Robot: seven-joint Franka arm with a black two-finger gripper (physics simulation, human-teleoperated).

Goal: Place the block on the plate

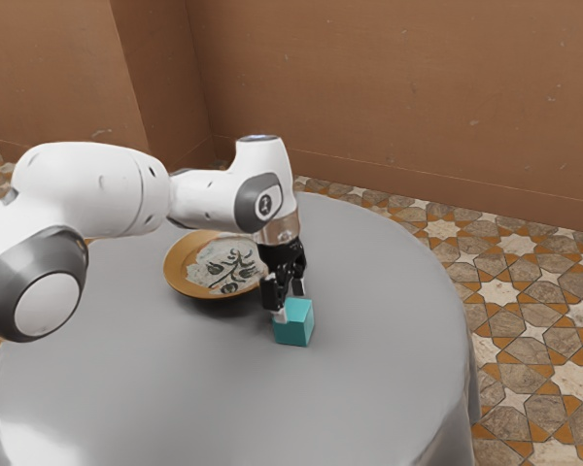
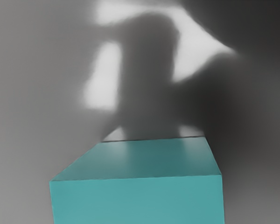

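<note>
Arm (image 1: 92,184) in from ext. view's left, wrist (image 1: 262,197) approx. vert., claw (image 1: 290,302) pointing down.

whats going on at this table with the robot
A white robot arm has its black gripper down at a teal cube-shaped block. I can't tell whether it has hold of the block. An orange-rimmed plate with a leaf pattern is on the gray round table, and the block is not on the plate.

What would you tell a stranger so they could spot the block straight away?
Start at the gray table and follow the white arm to its black hand. The block is right there: plain teal and boxy, unlike the round, patterned plate.
</note>
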